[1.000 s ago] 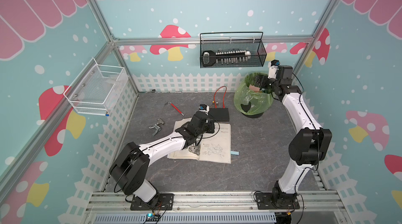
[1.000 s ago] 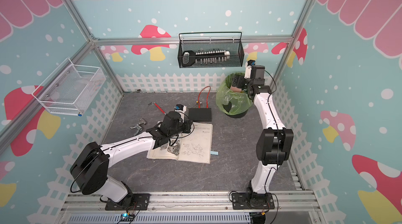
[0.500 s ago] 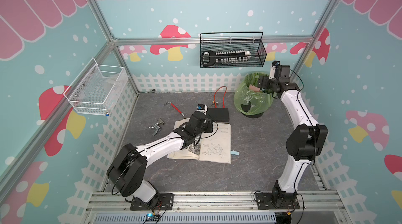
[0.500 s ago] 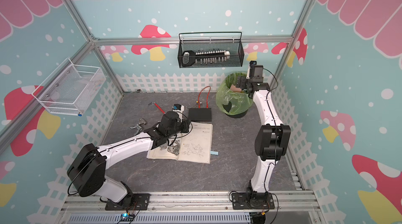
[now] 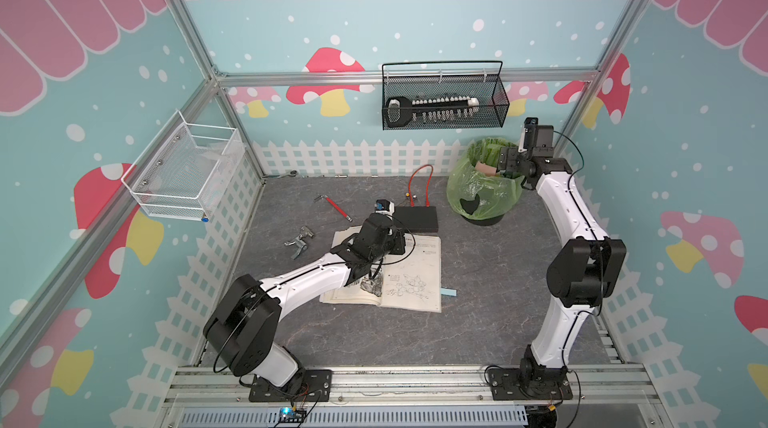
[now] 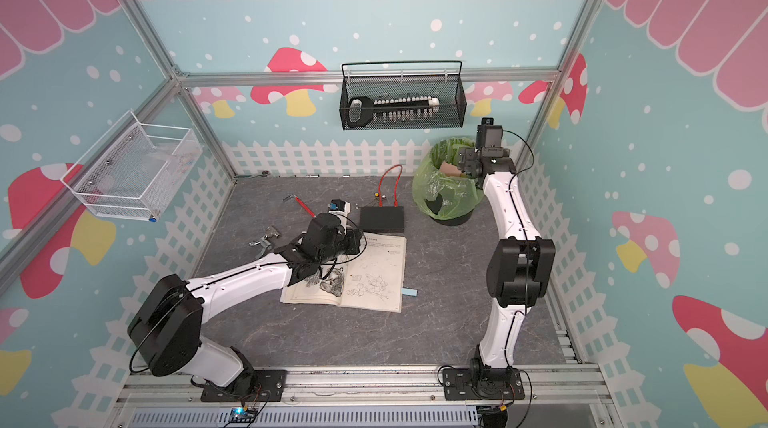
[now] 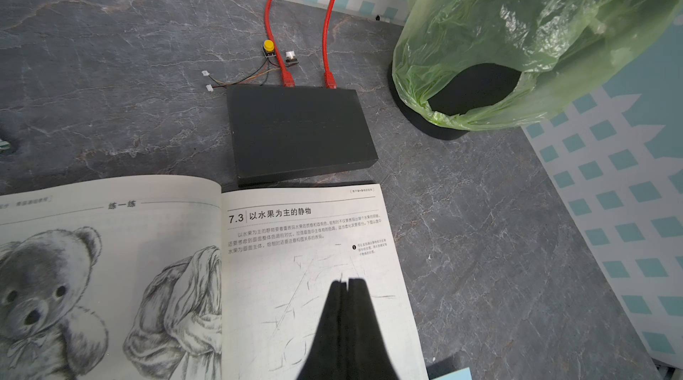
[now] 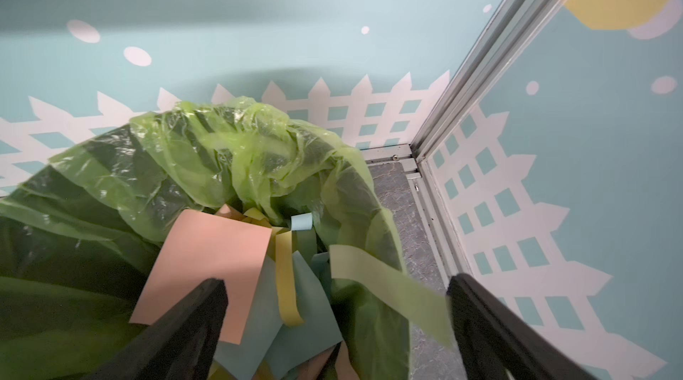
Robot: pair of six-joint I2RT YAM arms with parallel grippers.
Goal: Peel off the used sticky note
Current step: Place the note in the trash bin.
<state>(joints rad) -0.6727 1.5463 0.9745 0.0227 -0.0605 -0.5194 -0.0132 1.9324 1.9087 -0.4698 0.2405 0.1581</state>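
Hovering over the right-hand page of an open book at the middle of the tabletop, the left claw is closed on nothing. A black box lies just beside the book at its 12 o'clock; a blue sticky note pokes out from its page edge at 4 o'clock. At the tabletop's 1 o'clock the right claw gapes wide over a green-bagged bin of discarded notes, a green strip reaching one finger.

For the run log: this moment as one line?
left hand: shut, over open book | right hand: open, above bin | discarded notes: in bin | blue note: at book edge
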